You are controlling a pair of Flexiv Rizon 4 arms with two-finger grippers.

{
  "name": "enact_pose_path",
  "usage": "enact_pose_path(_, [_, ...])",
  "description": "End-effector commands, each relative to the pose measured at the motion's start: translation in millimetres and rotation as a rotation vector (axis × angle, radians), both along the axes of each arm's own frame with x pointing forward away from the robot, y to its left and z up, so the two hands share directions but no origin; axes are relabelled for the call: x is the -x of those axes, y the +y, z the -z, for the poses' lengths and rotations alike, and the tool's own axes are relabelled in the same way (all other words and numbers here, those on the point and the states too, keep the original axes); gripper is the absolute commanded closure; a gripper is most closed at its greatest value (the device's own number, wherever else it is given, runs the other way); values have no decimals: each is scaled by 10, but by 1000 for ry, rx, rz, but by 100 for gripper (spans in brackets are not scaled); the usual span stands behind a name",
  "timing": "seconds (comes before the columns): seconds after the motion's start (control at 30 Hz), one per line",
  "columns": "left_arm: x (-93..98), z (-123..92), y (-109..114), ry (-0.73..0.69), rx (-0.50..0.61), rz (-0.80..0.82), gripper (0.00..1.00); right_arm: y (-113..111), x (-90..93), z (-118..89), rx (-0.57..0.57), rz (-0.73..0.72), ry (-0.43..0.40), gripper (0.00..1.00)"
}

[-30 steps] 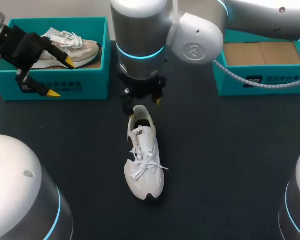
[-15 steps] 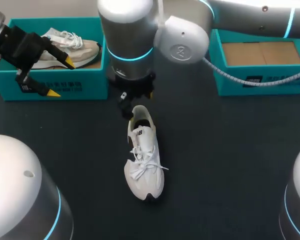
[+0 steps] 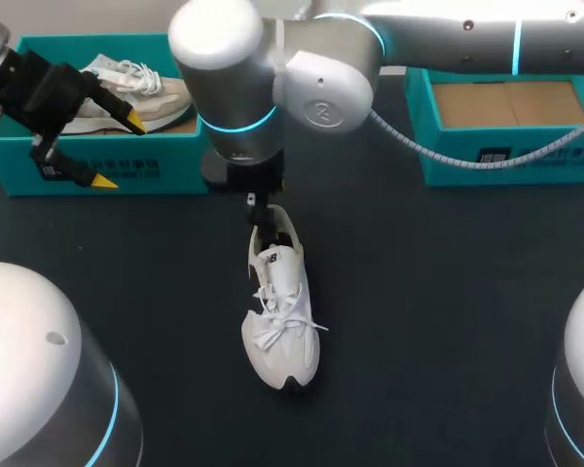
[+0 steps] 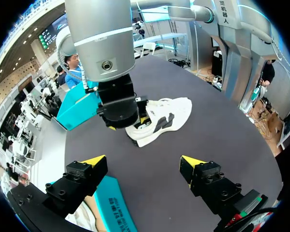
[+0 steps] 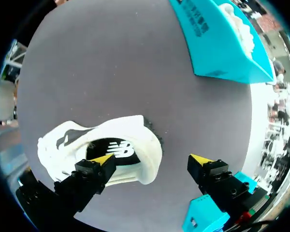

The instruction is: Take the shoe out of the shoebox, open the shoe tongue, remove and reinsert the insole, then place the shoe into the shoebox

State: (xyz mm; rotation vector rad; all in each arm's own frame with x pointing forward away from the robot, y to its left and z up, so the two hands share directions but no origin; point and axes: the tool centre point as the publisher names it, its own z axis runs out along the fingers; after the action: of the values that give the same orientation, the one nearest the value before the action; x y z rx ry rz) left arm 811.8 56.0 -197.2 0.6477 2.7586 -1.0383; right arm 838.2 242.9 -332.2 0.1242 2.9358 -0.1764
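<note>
A white sneaker (image 3: 280,311) lies on the dark table, toe toward me and heel away. My right gripper (image 3: 261,206) hangs just above its heel. In the right wrist view this gripper (image 5: 152,159) is open: one finger is over the shoe's mouth (image 5: 108,150), the other stands clear beyond the heel. My left gripper (image 3: 117,151) is open over the front wall of the left teal shoebox (image 3: 175,170) and holds nothing. The left wrist view shows its gripper (image 4: 142,162) with the sneaker (image 4: 164,116) far ahead.
The left shoebox holds a second, beige and white shoe (image 3: 127,88). A second teal shoebox (image 3: 511,161) with a bare cardboard floor stands at the back right. My right arm (image 3: 419,39) spans the back of the table.
My right arm's wrist has swung to the left over the heel, and its fingers have spread a little wider. The sneaker and my left arm have stayed put.
</note>
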Motion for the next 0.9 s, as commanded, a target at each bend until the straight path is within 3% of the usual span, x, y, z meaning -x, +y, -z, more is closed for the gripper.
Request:
enact_pose_path(0.03, [7, -4, 5, 0, -3, 0, 0, -38, -48, 106, 33, -143, -8, 0])
enact_pose_path(0.43, [7, -4, 5, 0, -3, 0, 0, 47, -183, 326, 22, -118, -15, 2])
enact_pose_path(0.47, [7, -4, 5, 0, -3, 0, 0, 49, -195, 338, 24, -115, -13, 7])
enact_pose_path(0.5, [7, -4, 5, 0, -3, 0, 0, 49, -203, 351, 25, -110, -12, 30])
enact_pose_path(0.57, [7, -4, 5, 0, -3, 0, 0, 51, -208, 367, 36, -115, -4, 58])
enact_pose_path(0.63, [7, -4, 5, 0, -3, 0, 0, 57, -199, 390, 50, -124, 2, 65])
enact_pose_path(0.73, [7, -4, 5, 0, -3, 0, 0, 44, -177, 438, 54, -121, 9, 97])
enact_pose_path(0.9, [7, -4, 5, 0, -3, 0, 0, 6, -133, 551, 122, -83, 4, 100])
